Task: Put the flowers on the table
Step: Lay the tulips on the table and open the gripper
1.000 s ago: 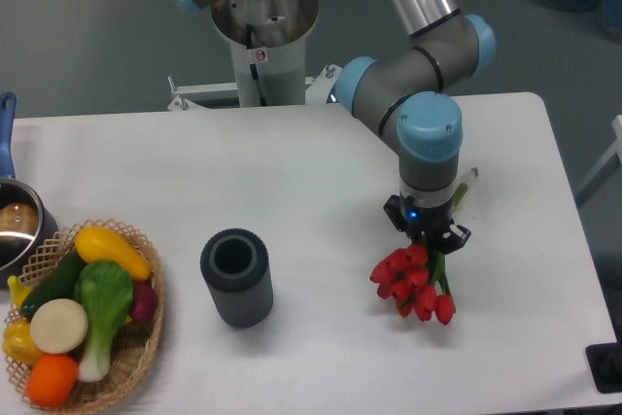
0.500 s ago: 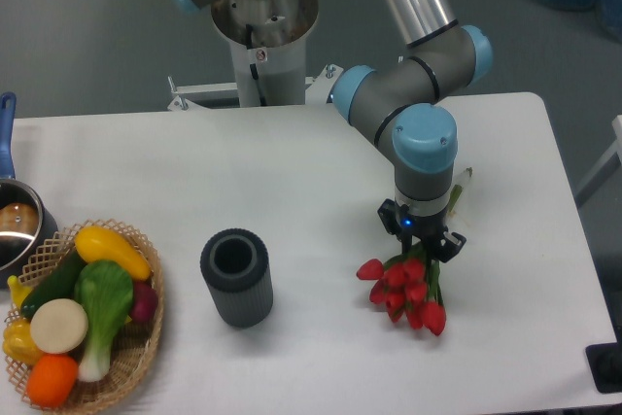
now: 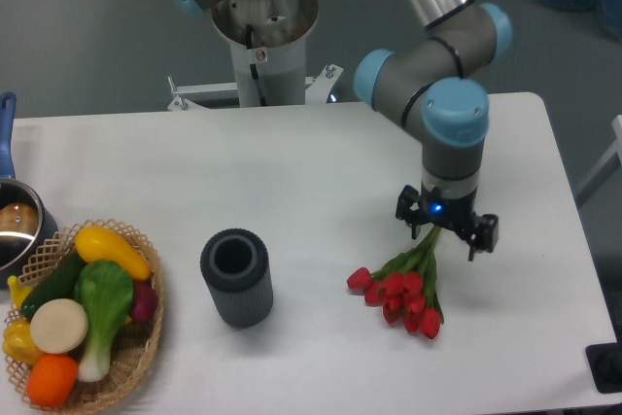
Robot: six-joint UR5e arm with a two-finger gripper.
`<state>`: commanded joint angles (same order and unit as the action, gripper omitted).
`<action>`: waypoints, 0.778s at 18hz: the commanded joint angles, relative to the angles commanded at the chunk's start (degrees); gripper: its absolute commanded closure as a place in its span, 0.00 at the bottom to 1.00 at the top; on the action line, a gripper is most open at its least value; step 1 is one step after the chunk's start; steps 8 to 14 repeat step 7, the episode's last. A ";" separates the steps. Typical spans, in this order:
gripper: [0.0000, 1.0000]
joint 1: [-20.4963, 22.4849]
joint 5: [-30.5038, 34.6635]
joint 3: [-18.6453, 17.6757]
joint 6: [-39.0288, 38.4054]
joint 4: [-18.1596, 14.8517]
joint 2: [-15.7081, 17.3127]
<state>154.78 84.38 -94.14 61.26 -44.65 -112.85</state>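
From the fixed camera, the flowers (image 3: pixel 398 287) lie on the white table (image 3: pixel 292 182), right of centre, red heads toward the front edge and green stems reaching up under the gripper (image 3: pixel 446 231). Its fingers are spread open above the stems, clear of them. Left stand a dark ribbed vase (image 3: pixel 236 277) and a basket of toy vegetables (image 3: pixel 83 313).

A robotics lab: an industrial arm (image 3: pixel 428 75) bolted on a pedestal (image 3: pixel 262 36) behind a white table (image 3: pixel 292 172), toy vegetables (image 3: pixel 83 308) in a basket
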 joint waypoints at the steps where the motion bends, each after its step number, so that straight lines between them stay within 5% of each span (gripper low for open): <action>1: 0.00 0.00 -0.09 1.14 0.00 0.00 0.00; 14: 0.00 0.26 -0.09 1.77 0.09 0.00 0.26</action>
